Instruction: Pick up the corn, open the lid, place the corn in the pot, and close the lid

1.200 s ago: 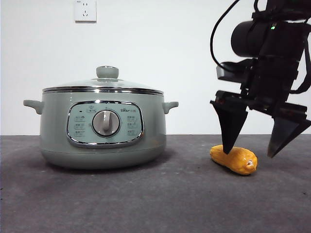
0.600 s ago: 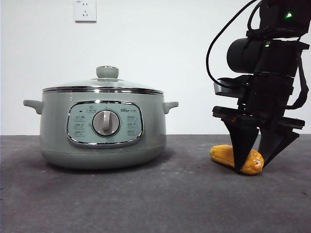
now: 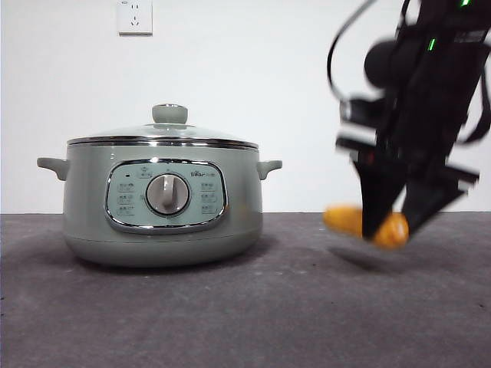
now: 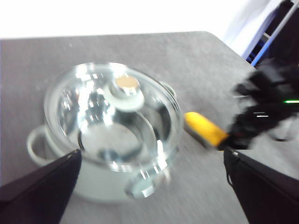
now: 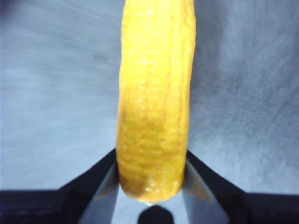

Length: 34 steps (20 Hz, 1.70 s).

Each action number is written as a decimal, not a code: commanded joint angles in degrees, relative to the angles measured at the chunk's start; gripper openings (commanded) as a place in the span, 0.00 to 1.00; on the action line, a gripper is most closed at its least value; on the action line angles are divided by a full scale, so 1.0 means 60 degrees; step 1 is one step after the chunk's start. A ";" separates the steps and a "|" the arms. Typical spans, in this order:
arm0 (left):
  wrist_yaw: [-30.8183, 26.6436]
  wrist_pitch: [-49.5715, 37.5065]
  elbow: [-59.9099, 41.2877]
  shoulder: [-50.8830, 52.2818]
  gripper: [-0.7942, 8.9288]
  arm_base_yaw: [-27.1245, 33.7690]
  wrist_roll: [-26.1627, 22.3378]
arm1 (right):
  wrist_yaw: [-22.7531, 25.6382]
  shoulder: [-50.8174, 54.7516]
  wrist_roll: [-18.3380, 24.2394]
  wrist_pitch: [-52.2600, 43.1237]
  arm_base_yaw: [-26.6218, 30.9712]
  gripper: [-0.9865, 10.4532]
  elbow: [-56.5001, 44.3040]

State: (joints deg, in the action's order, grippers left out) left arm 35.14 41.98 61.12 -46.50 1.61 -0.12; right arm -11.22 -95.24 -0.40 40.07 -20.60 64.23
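Right gripper [image 3: 391, 222], jaws clamped on the corn [image 3: 343, 221], held it just off the table w/ the lid [image 3: 165, 132] on the pot [image 3: 161, 203]; left gripper [image 4: 149, 186], jaws apart, likely had to lift the lid next.

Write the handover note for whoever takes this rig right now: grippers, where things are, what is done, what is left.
Right gripper: shut on the corn, gripping it near one end, with the cob just clear of the table, to the side of the pot.
Left gripper: open, holding nothing, above the pot.
Lid: closed on the pot, knob untouched.
Done: corn picked up.
Left: lift the lid, put the corn in the pot, close the lid.
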 commanded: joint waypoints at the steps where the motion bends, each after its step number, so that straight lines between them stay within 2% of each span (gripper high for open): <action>1: -0.0124 -0.0867 0.0029 -0.0641 0.76 -0.0273 -0.0055 | -0.0295 0.1286 0.0102 0.0200 -0.0011 0.07 0.0029; 3: -0.0160 -0.1581 0.0029 -0.1399 0.76 -0.0627 -0.0055 | -0.0313 0.2433 0.0095 0.0295 -0.0011 0.07 0.0029; 6: -0.0856 -0.2452 0.0095 -0.2616 0.76 -0.1417 -0.0069 | -0.0368 0.3985 0.0066 0.0350 -0.0011 0.07 0.0029; 8: -0.1705 -0.2929 0.0321 -0.3428 0.76 -0.2106 -0.0361 | -0.0492 0.4772 0.0069 0.0572 -0.0011 0.08 0.0029; 12: -0.4142 -0.3009 0.1424 -0.5115 0.76 -0.3304 -0.1377 | -0.0492 0.5686 0.0073 0.1260 -0.0011 0.08 0.0029; 15: -0.5166 -0.3067 0.2211 -0.6226 0.76 -0.3832 -0.1916 | -0.0495 0.5920 0.0066 0.1614 -0.0011 0.08 0.0029; 19: -0.5377 -0.3523 0.2634 -0.7213 0.76 -0.4007 -0.2025 | -0.1049 0.5923 0.0066 0.1967 -0.0011 0.08 0.0029; 25: -0.5355 -0.3639 0.2634 -0.7632 0.75 -0.3982 -0.1654 | -0.1093 0.5920 0.0069 0.2036 -0.0011 0.08 0.0029; 26: -0.5355 -0.3639 0.2634 -0.7632 0.71 -0.3982 -0.1548 | -0.1093 0.5920 0.0069 0.2018 -0.0011 0.08 0.0029; 28: -0.5351 -0.3595 0.2634 -0.7632 0.50 -0.3985 -0.1319 | -0.1096 0.5920 0.0073 0.1967 -0.0011 0.08 0.0029; 29: -0.5337 -0.3497 0.2634 -0.7632 0.44 -0.3989 -0.1224 | -0.1096 0.5920 0.0073 0.1949 -0.0011 0.08 0.0029; 34: -0.5268 -0.3031 0.2634 -0.7632 0.43 -0.3989 -0.1231 | -0.1096 0.5920 0.0073 0.1712 -0.0011 0.08 0.0029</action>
State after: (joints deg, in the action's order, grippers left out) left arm 3.44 23.92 76.93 -91.94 -22.30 -7.88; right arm -17.61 -59.79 -0.19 50.72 -20.60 64.51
